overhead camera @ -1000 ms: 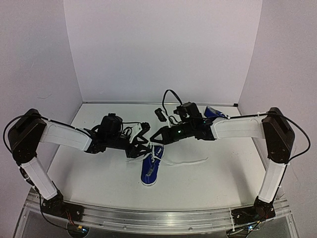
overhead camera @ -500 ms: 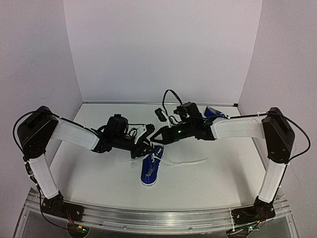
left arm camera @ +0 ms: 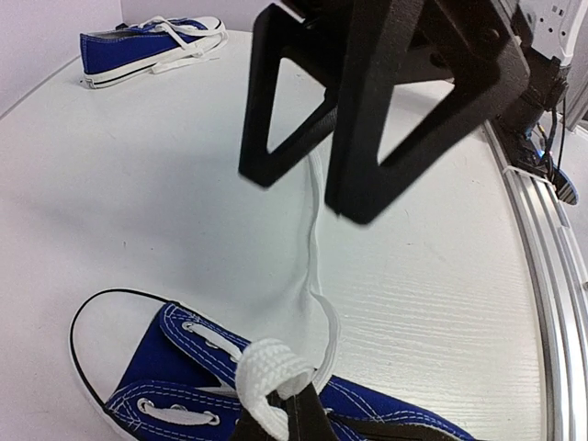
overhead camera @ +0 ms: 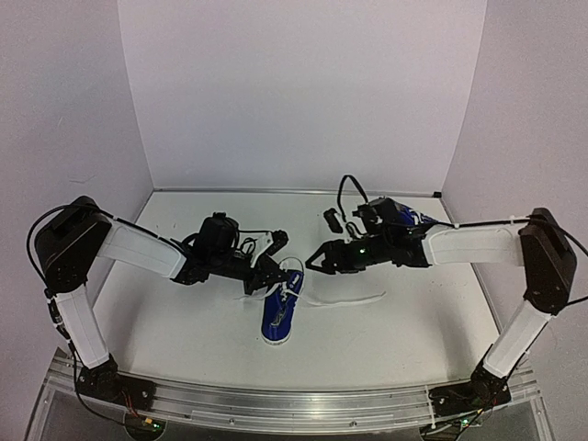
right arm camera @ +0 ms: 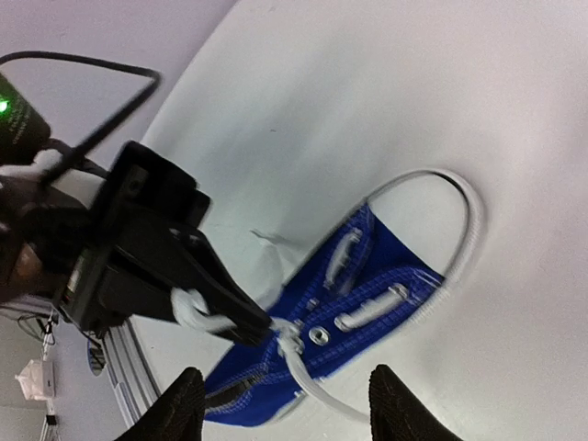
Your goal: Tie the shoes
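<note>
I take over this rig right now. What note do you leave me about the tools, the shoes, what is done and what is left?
Left tool: shut on a lace loop of the near shoe.
Right tool: open, empty, hovering beside it.
Far shoe: at the back of the table, apart from both tools; its laces too small to judge.
Done: one loop pinched. Left: no bow on the near shoe yet.

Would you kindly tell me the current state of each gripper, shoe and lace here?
left gripper: shut on lace loop
right gripper: open, empty
near shoe: upright, untied
lace loop: pinched above the near shoe
loose lace end: slack on the table
far shoe: upright, laces look untied
</note>
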